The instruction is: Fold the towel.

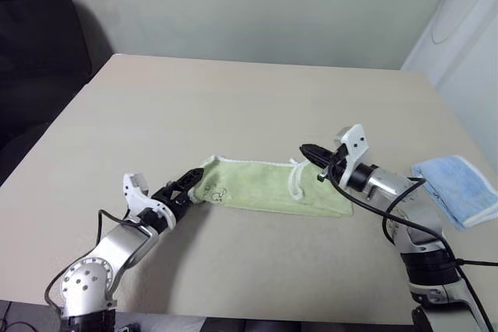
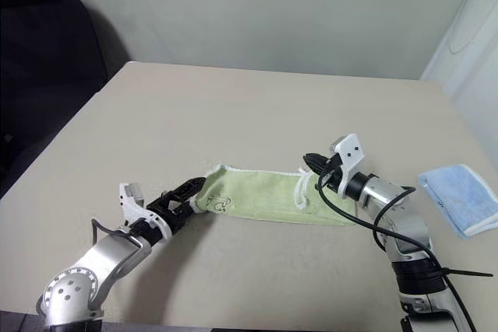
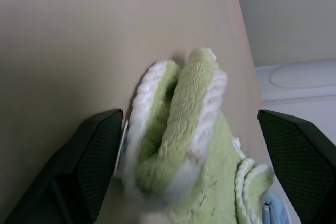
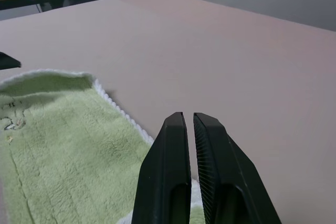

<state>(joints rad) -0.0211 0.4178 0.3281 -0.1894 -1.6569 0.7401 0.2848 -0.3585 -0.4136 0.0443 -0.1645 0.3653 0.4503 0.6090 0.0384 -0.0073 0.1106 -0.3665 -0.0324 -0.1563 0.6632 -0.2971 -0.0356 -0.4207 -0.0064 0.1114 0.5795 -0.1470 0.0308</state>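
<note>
Towel point(image 1: 268, 186) lies folded long across the near worktop point(image 1: 233, 106). Left hand point(image 1: 189, 183) gapes wide around its left end; right hand point(image 1: 311, 153), fingers pressed together, hovers over the right end.

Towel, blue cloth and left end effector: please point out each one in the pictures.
towel point(image 1: 257, 186): left eye view, middle of the green surface.
blue cloth point(image 1: 459, 186): left eye view, centre of the folded cloth.
left end effector point(image 3: 190, 167): left wrist view, midway between the open fingertips.

Towel point(image 2: 261, 196) between both hands on table point(image 2: 257, 106)
</note>
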